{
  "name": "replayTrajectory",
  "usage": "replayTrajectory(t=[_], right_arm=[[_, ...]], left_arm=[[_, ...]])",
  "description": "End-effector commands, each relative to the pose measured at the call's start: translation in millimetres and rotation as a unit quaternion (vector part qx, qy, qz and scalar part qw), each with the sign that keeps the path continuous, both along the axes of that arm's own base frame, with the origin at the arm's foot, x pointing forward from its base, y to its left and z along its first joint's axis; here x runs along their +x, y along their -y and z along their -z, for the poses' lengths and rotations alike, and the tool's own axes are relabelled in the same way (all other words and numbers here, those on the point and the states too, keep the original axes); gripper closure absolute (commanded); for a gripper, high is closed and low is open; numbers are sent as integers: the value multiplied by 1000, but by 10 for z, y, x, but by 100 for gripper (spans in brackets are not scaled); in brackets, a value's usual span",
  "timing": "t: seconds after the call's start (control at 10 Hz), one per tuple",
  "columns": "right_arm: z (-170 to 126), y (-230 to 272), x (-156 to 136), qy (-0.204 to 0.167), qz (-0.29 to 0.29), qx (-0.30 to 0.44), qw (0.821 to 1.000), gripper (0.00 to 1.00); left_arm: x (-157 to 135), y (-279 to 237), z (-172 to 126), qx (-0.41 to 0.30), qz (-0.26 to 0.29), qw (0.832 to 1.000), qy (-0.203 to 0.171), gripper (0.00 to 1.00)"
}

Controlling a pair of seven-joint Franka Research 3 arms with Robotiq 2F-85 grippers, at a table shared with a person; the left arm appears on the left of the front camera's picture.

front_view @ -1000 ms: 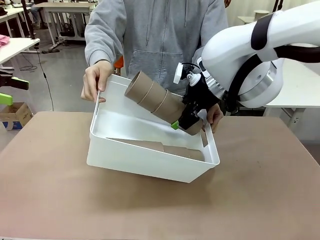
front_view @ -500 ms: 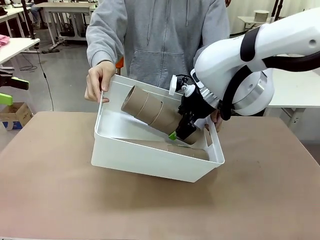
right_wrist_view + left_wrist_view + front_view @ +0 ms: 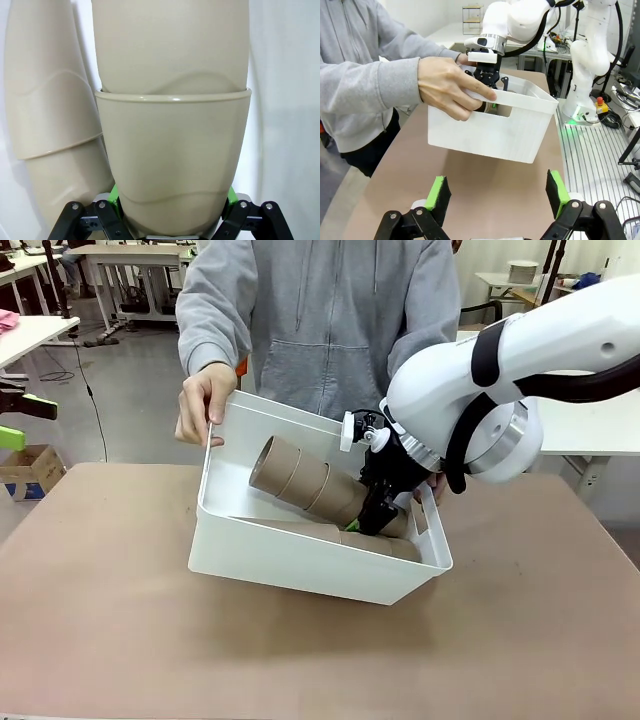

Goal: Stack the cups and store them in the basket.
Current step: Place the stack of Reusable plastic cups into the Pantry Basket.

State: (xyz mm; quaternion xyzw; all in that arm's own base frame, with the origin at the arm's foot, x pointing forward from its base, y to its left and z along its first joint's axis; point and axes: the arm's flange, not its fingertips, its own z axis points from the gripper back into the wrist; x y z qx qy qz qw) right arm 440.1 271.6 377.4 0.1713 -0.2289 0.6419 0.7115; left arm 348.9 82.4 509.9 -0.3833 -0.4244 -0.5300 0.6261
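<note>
table: brown matte top (image 3: pixel 120 620), bare around the basket
room: workshop, grey floor, white benches behind the person
basket (image 3: pixel 300 560): tilted, held by both hands (image 3: pixel 205 405)
right gripper (image 3: pixel 372 520): clamped on cup stack (image 3: pixel 310 485) inside basket
second stack (image 3: pixel 50 140): lying alongside
left gripper (image 3: pixel 495 195): wide, holding nothing

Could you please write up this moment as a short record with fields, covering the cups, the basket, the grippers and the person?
held stack: nested cups, lying tilted inside the basket
other cups: second stack on the basket floor
basket: white basket, tipped toward the robot
right gripper: right gripper shut on the held stack's narrow end
left gripper: left gripper open, apart from the basket
person: one hand on the basket rim, other hand at the opposite end
</note>
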Motion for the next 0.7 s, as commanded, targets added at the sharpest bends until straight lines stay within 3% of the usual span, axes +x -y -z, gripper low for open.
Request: replayTrajectory(t=[0.0, 0.1, 0.2, 0.6], right_arm=[[-69, 7, 46, 21, -11, 0, 1000, 17], [-64, -8, 60, 23, -13, 0, 1000, 17], [-50, -17, 79, 25, -11, 5, 1000, 0], [-220, 95, -13, 30, -14, 21, 999, 0]], left_arm=[[4, 4, -18, -12, 2, 1000, 5, 0], [4, 4, -18, -12, 2, 1000, 5, 0], [4, 4, -18, -12, 2, 1000, 5, 0], [4, 4, -18, -12, 2, 1000, 5, 0]])
